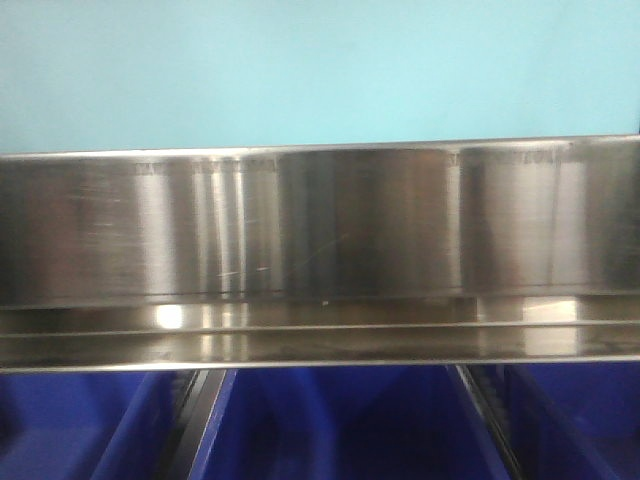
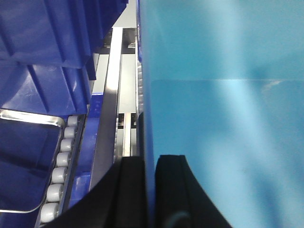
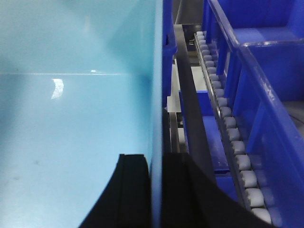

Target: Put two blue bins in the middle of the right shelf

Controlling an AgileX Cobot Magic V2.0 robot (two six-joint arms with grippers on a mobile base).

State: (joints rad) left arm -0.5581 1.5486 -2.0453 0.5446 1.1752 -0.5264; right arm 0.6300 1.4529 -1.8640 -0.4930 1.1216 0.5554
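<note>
Stainless steel is filling the middle of your front view: the steel shelf lip (image 1: 320, 230) is running across the whole picture, brushed and streaked with vertical glare. Above its top edge you are seeing only the smooth side of the pale blue bin (image 1: 320, 70), which is spanning the full width. You cannot tell from here whether the bin is resting on that level or hanging just over it, nor whether it is one bin or two stacked together. Below the lip, dark blue bins (image 1: 330, 425) are standing side by side on the lower level.

Your left gripper (image 2: 149, 164) is pinching the bin's left wall. One of its black fingers (image 2: 173, 190) is pressing on the inner face and the other on the outer face, with the thin wall upright between them and the pale blue bin (image 2: 228, 118) opening out to the right. Beside it, dark blue bins (image 2: 42, 47) are sitting over roller tracks (image 2: 59, 175).

Your right gripper (image 3: 154, 161) is mirroring this on the opposite wall. Its fingers (image 3: 133, 190) are closed narrowly on the plastic, with the pale blue bin (image 3: 71, 118) lying to the left. Just past the outer finger, more dark blue bins (image 3: 266, 95) are lining the roller tracks (image 3: 232, 142).

Faint marks are showing along the lip's top edge, but they are too blurred for you to read.
</note>
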